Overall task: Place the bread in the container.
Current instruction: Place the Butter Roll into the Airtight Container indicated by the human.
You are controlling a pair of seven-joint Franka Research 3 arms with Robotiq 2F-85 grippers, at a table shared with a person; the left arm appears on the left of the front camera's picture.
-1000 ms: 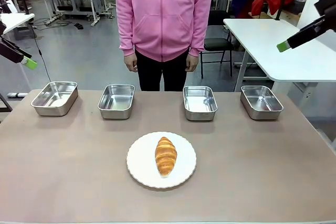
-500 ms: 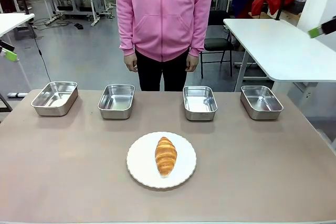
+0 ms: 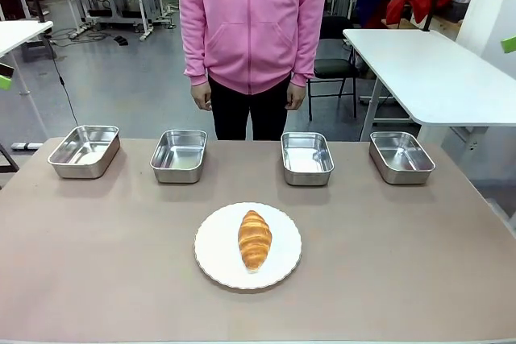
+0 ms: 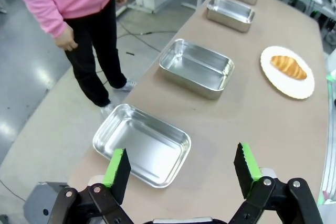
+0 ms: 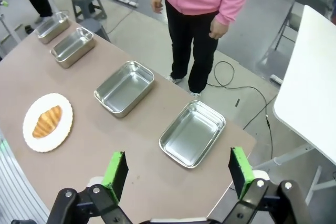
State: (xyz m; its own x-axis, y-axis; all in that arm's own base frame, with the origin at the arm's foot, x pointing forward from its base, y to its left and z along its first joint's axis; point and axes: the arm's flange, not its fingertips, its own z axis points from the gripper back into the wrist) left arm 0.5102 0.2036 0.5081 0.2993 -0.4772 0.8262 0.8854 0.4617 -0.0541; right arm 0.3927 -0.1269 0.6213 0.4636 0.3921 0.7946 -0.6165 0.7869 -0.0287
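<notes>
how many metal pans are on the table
4, in a row along the far side of the table, all empty: far-left pan, centre-left pan, centre-right pan, far-right pan. None looks hidden.

the left hand (image 4: 181, 167) was raised high, jaws spread wide and empty. the right hand (image 5: 177, 171) was raised too, jaws equally wide.

Bright, even overhead light in all views. Soft, short shadows are cast beside the pans (image 3: 178, 155) and the plate (image 3: 214, 247). Glare is noted on the pan bottoms and the polished floor (image 3: 121, 94). Front view is sharp. The table (image 4: 252, 124) edge is bowed by wide-angle distortion in the wrist views.
</notes>
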